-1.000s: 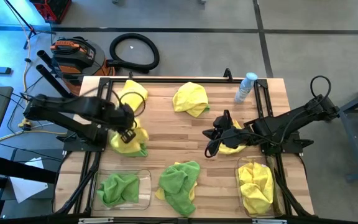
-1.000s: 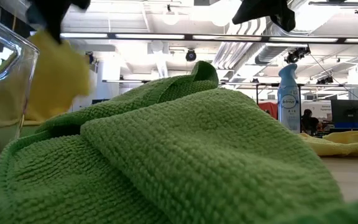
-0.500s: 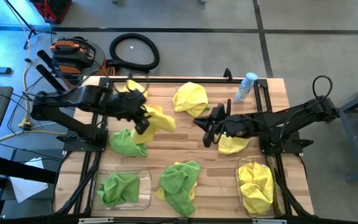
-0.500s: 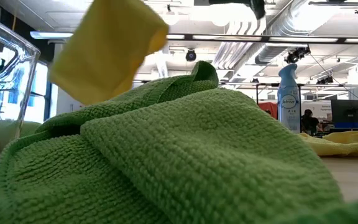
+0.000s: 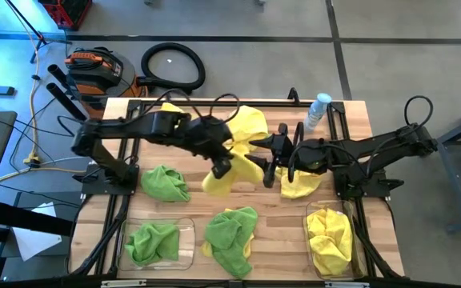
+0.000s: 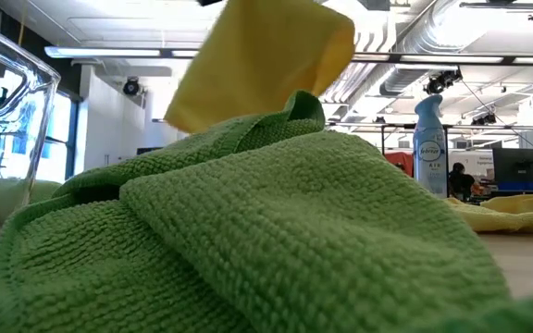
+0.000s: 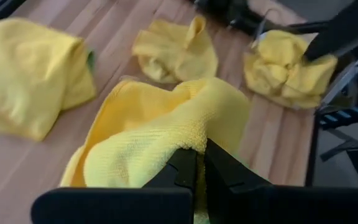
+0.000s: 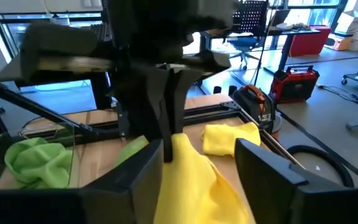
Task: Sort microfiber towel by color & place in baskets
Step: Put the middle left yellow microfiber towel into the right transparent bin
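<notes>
My left gripper (image 5: 224,160) is shut on a yellow microfiber towel (image 5: 229,174) that hangs over the middle of the table. My right gripper (image 5: 269,160) is open just to its right. In the right wrist view its two fingers stand either side of the hanging towel (image 8: 194,183); whether they touch it I cannot tell. A green towel (image 5: 165,182) lies at the left. Another green one (image 5: 232,232) lies at the near middle. The left basket (image 5: 186,252) holds a green towel and the right basket (image 5: 309,240) a yellow one. My left gripper pinches a bunched part of the yellow towel (image 7: 197,134) between its two fingers, at the towel's top (image 8: 171,142). The fingers point down from above. The towel hangs slack below them, clear of the table.
One yellow towel (image 5: 246,122) lies at the far middle and another (image 5: 298,186) lies under my right arm. A clear bottle with a blue cap (image 5: 317,112) stands at the far right. In the low view the near green towel (image 6: 248,231) fills the foreground.
My left gripper has lifted the yellow towel off the green one at the left and carried it toward the table's right, to the middle. The green towel has stayed on the table. My right gripper has moved a little toward the hanging towel and has opened.
</notes>
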`<action>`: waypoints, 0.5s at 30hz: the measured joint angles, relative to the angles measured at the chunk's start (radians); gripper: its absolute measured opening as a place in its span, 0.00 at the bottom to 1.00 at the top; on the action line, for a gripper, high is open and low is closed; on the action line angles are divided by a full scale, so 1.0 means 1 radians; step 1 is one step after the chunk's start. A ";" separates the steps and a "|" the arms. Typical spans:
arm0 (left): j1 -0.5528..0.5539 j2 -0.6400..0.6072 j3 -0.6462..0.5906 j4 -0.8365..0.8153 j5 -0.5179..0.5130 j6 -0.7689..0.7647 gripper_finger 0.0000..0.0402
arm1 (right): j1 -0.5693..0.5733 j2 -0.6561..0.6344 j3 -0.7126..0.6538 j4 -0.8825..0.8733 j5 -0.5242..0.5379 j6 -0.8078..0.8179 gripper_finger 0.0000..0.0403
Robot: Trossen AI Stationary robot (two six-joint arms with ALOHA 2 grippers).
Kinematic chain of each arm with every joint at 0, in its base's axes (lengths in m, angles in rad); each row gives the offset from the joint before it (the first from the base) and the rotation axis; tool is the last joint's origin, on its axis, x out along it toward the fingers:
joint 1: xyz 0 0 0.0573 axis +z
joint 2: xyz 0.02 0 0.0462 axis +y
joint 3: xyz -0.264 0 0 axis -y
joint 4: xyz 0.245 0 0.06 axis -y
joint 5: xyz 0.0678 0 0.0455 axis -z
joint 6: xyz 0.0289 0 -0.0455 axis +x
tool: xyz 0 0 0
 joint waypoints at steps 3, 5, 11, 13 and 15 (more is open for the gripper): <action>0.005 0.042 0.064 0.009 0.024 0.002 0.00 | 0.000 0.000 0.000 -0.023 -0.003 0.000 0.56; 0.006 0.062 0.101 0.011 0.034 0.016 0.00 | 0.000 0.000 0.000 -0.031 -0.003 -0.003 0.60; 0.006 0.084 0.173 0.049 0.046 0.027 0.00 | 0.000 0.000 0.000 -0.081 -0.004 -0.008 0.68; 0.006 0.083 0.177 0.088 0.046 0.027 0.00 | 0.000 0.008 0.000 -0.080 -0.006 -0.008 0.69; 0.006 0.084 0.182 0.124 0.046 0.027 0.00 | 0.000 0.020 0.000 -0.080 -0.016 -0.012 0.69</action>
